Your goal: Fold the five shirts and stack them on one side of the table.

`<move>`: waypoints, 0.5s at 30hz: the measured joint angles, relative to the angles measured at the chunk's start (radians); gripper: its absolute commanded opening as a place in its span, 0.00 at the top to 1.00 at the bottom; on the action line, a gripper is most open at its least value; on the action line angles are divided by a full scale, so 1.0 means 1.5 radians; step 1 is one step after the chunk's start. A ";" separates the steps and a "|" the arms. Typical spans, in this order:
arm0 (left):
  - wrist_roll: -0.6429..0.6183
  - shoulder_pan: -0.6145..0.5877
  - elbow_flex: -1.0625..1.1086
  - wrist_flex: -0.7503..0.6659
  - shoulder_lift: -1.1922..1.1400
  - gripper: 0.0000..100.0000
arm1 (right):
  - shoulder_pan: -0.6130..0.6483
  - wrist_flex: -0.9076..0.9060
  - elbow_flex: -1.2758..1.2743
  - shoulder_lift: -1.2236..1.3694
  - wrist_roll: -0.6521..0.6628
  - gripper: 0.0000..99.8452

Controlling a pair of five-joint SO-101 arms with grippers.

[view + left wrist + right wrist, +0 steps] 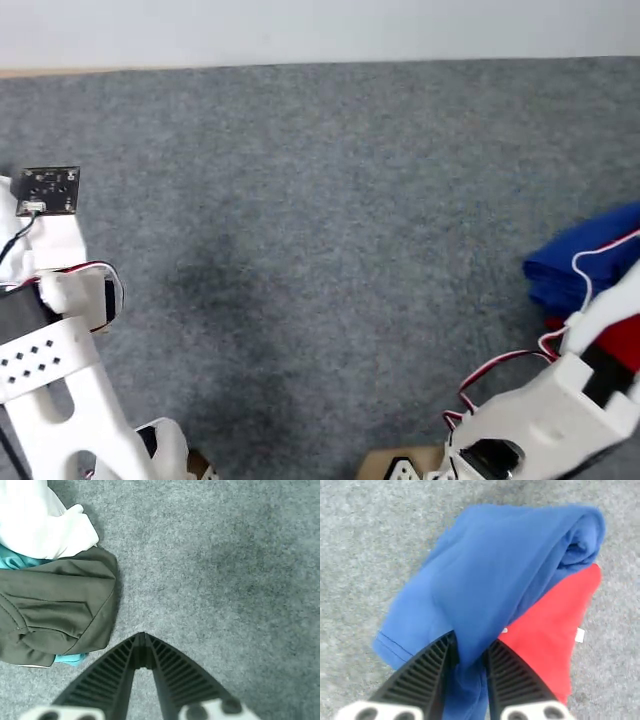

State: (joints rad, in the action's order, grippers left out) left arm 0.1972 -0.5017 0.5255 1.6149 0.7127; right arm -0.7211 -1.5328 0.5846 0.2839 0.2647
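I'm clamping the right hand [470, 641] on the blue shirt [495, 570] | blue shirt is lying over the red shirt [550, 625] at the counter's [320, 200] right edge | left hand [144, 638] is hovering pressed together near the dark shirt [55, 605]

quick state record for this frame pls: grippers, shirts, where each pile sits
left gripper: shut, empty, above grey mat beside the dark grey shirt
left pile: dark grey shirt over teal shirt, white shirt touching it
right gripper: shut on blue shirt
right pile: blue shirt draped over red shirt, at the high view's right edge
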 measured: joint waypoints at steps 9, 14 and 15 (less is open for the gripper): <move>0.000 0.000 0.000 0.000 0.000 1.00 | -0.046 0.000 0.000 0.075 0.021 0.99; 0.000 0.000 0.000 0.000 0.000 1.00 | -0.090 0.018 0.000 0.144 0.059 0.99; 0.000 0.000 0.000 0.000 0.000 1.00 | -0.100 0.032 0.000 0.160 0.068 0.99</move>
State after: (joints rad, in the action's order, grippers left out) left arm 0.1972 -0.5017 0.5255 1.6149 0.7127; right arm -0.8715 -1.4853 0.5846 0.5232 0.3659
